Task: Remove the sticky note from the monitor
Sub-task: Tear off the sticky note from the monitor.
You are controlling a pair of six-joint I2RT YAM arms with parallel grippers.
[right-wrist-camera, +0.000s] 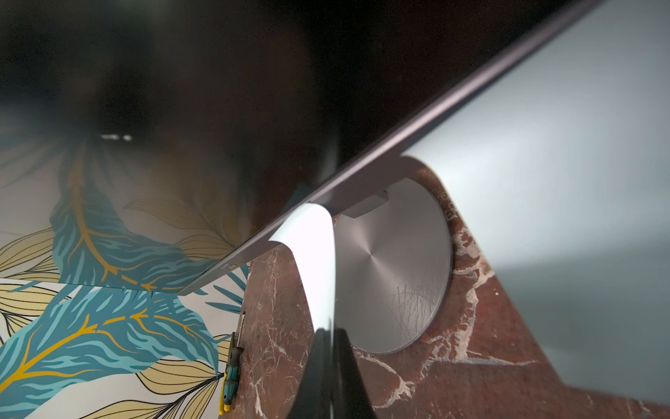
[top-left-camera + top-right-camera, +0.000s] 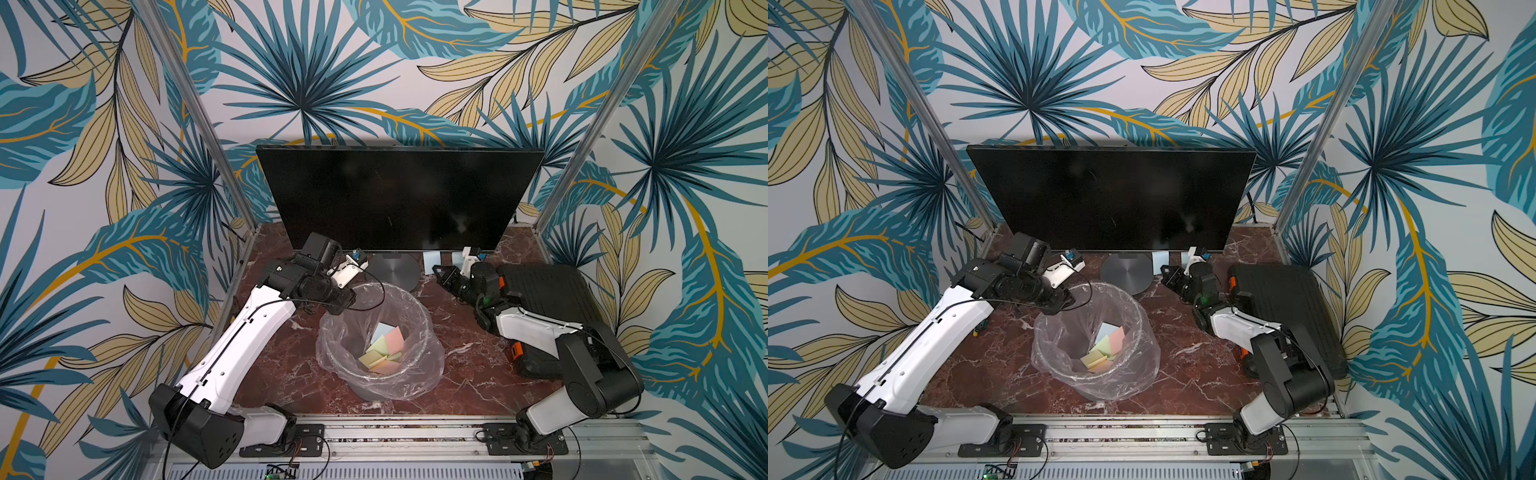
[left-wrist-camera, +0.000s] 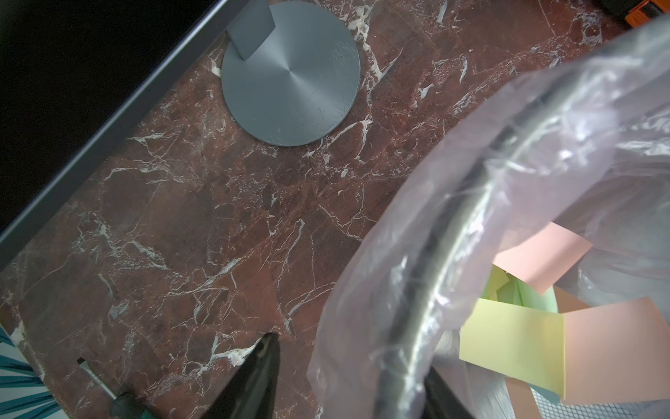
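Note:
The monitor [image 2: 399,195] [image 2: 1113,195] stands dark at the back on its round grey base [image 2: 395,270] [image 1: 391,275]. A pale blue sticky note [image 2: 430,259] [image 2: 1160,259] [image 1: 311,254] hangs from the monitor's bottom edge, right of the base. My right gripper [image 2: 436,269] [image 1: 328,332] is shut on that note's lower edge, and the note curves up to the bezel. My left gripper [image 2: 349,301] [image 3: 351,381] is open over the bin's far left rim, one finger on each side of it.
A lined bin [image 2: 374,386] [image 3: 417,290] holds several coloured notes. A second pale blue note [image 2: 457,258] [image 1: 544,163] hangs just right of the held one. A black ribbed case [image 2: 548,291] lies at the right. A screwdriver [image 3: 119,395] [image 1: 232,366] lies by the left wall.

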